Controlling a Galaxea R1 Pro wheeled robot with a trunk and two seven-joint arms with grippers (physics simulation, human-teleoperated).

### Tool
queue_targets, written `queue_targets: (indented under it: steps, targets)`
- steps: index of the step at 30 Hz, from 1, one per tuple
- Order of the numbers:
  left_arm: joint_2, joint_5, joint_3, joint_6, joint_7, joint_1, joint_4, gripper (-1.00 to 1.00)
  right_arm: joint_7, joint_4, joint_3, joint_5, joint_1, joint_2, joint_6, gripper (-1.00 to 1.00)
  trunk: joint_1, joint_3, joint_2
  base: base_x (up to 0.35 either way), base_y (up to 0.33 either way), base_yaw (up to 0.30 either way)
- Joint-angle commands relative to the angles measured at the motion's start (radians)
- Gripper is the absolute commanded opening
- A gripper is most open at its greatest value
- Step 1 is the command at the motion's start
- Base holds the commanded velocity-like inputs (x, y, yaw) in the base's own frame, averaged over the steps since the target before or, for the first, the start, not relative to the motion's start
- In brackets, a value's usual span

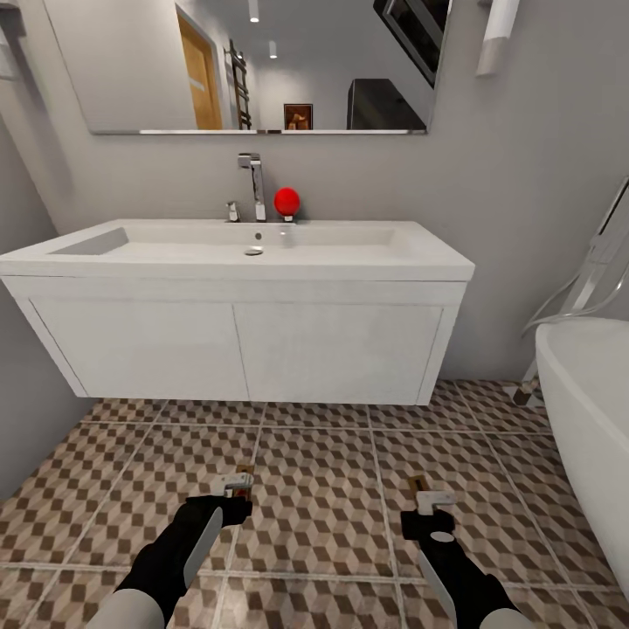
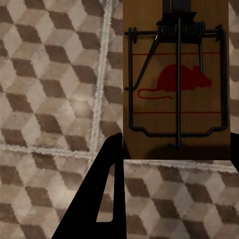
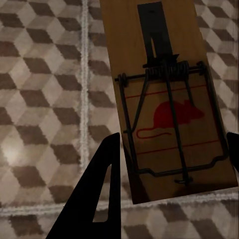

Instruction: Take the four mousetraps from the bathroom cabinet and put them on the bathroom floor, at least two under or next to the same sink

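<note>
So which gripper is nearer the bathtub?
Right. The right gripper hangs over the floor just short of the bathtub; the left gripper is farther, toward the vanity's left half.

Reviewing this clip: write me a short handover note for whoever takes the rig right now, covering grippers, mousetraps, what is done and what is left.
Left gripper: shut on a mousetrap, held above the bathroom floor.
Right gripper: shut on a second mousetrap, also over the tiles.
Position: the robot faces the bathroom sink, both arms low in front of the white vanity.
Done: two traps brought to the sink area.
Left: neither trap looks set down yet; I would lower both onto the tiles under or right beside the sink, release, then deal with the other two traps, whose location these views do not settle.
</note>
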Motion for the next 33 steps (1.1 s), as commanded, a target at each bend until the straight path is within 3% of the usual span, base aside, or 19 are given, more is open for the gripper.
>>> queue_targets:
  steps: [1,10,15,19,21,24,26,33]
  targets:
    - [0.0,0.009,-0.003,0.004,0.01,0.0,-0.001,-1.0,-0.015,-0.002,0.007,-0.004,0.0,-0.001,0.007,-1.0,0.0,-0.001,0.0,0.0,0.0,0.0]
    - [0.019,0.008,-0.002,0.001,0.022,0.0,-0.019,-1.0,-0.065,-0.003,0.007,-0.003,-0.001,-0.003,0.006,-1.0,0.004,-0.036,-0.002,0.0,0.0,0.0]
    - [0.039,0.008,-0.002,0.003,0.109,0.0,-0.079,-1.0,-0.089,0.006,0.003,-0.019,-0.055,-0.005,0.051,-1.0,0.006,-0.055,-0.004,0.0,0.0,0.0]
    - [0.038,0.003,-0.003,0.005,0.133,-0.002,-0.095,-1.0,-0.088,0.002,0.0,-0.021,-0.078,-0.004,0.092,-1.0,0.008,-0.071,-0.005,0.0,0.0,0.0]
    - [0.037,-0.028,-0.003,0.008,0.138,-0.004,-0.102,-1.0,-0.085,-0.001,-0.001,-0.022,-0.09,-0.003,0.125,-1.0,0.009,-0.078,-0.005,0.0,0.0,0.0]
    - [0.035,-0.107,-0.003,0.012,0.14,-0.009,-0.117,-1.0,-0.083,-0.004,-0.002,-0.023,-0.113,-0.003,0.155,-1.0,0.01,-0.09,-0.006,0.0,0.0,0.0]
    - [0.034,-0.135,-0.003,0.013,0.141,-0.01,-0.115,-1.0,-0.082,-0.005,-0.003,-0.024,-0.12,-0.002,0.161,-1.0,0.011,-0.098,-0.006,0.0,0.0,0.0]
    - [0.022,-0.154,-0.004,0.014,0.139,-0.011,-0.085,-1.0,-0.081,-0.005,-0.004,-0.024,-0.124,-0.001,0.156,-1.0,0.014,-0.125,-0.008,0.0,0.0,0.0]
